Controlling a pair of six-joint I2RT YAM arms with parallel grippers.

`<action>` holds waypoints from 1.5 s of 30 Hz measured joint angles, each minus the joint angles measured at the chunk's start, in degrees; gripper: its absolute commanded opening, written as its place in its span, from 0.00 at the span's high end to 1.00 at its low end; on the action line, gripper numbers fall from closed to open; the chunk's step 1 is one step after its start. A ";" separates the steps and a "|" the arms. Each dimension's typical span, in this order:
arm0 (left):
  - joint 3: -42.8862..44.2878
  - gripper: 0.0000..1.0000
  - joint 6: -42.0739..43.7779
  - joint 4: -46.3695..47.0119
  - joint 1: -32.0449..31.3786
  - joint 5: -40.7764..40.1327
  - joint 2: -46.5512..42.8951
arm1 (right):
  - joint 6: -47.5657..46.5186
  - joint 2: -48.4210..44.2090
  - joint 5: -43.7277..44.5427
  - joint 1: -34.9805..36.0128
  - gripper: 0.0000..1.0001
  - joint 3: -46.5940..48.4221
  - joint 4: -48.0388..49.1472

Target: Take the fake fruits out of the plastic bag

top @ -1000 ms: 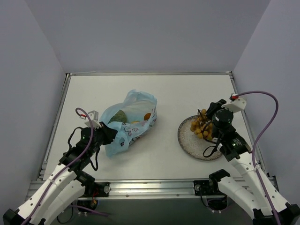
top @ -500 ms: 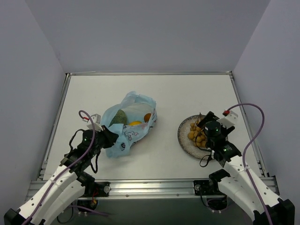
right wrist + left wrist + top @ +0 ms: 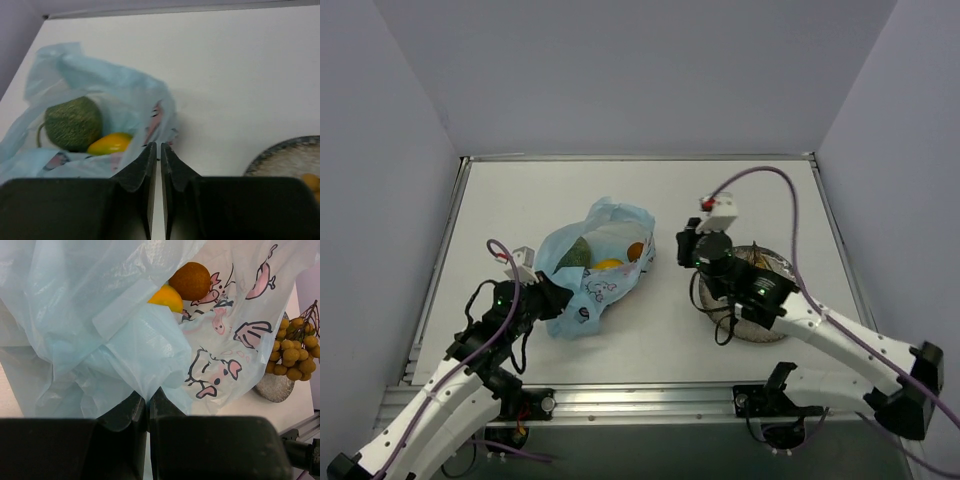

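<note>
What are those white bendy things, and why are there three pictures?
They are two robot arms with pinching fingers. One picture looks down from above; the other two come from a camera on each wrist. On the table lies a blue plastic bag with toy fruits inside, like a green melon and a yellow mango. A bunch of tan balls sits on a grey plate. The left gripper pinches the bag. The right gripper is shut and empty, pointing at the bag.

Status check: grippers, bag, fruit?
Left gripper shut on plastic bag. Right gripper shut, empty, beside bag. Melon, mango inside; bunch on plate. No obstruction seen.
</note>
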 measured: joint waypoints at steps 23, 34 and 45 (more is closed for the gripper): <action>-1.42 0.94 -3.08 -12.61 -1.49 -0.90 -6.97 | -6.97 44.09 -16.79 10.97 0.89 9.66 16.15; -1.92 0.03 -1.75 -9.07 -1.97 1.88 -2.84 | -3.41 35.17 -17.14 17.55 0.81 -2.05 21.64; -1.86 0.05 0.94 0.96 -4.57 -0.76 16.39 | -0.90 35.17 -14.19 17.20 0.62 -3.65 22.64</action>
